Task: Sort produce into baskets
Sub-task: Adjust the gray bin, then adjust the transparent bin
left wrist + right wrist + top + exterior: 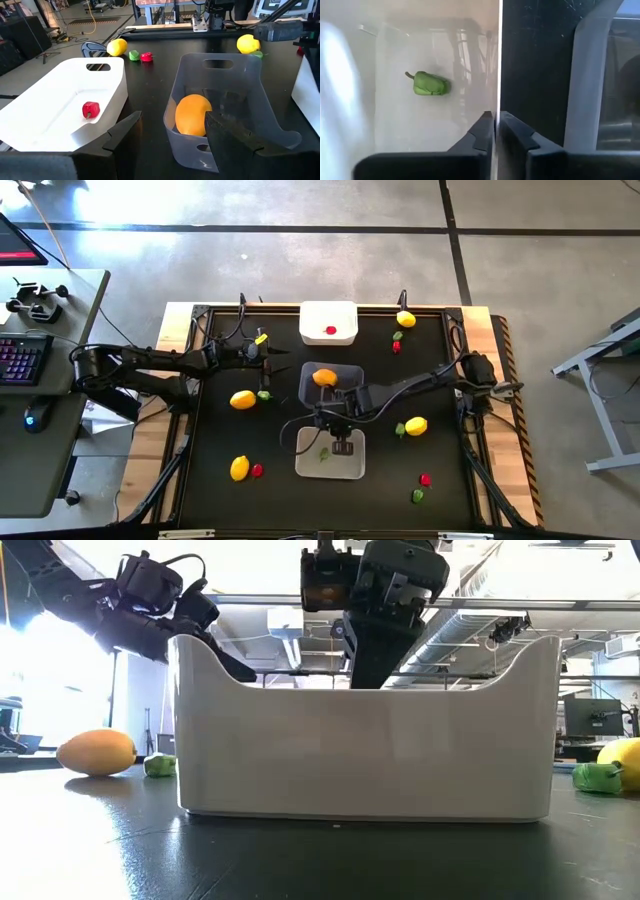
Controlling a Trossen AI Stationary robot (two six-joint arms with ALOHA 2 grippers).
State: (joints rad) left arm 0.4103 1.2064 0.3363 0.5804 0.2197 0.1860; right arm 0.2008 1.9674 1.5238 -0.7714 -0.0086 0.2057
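The pale grey basket [306, 465] stands at the table's near middle with a green piece [430, 83] lying in it. The clear dark basket [345, 369] behind it holds an orange oval [192, 115]. The white basket [328, 312] at the far middle holds a red piece [90, 109]. My right gripper [498, 131] points down at the pale basket's wall and is shut on it. My left gripper [172, 142] is open and empty, above the table to the left of the dark basket, between it and the white one. My right gripper pinches the pale grey basket's thin wall [499, 102] on the side facing the clear dark basket, one finger inside and one outside. The fingers come from above, pointing down. The basket stands flat on the table [365, 810].
Loose yellow ovals lie at the left [243, 399], near left [239, 468], right [416, 425] and far right [405, 319]. Small red pieces [257, 471] [425, 479] and green pieces [264, 394] [418, 496] lie beside them. Wooden rails edge the black table.
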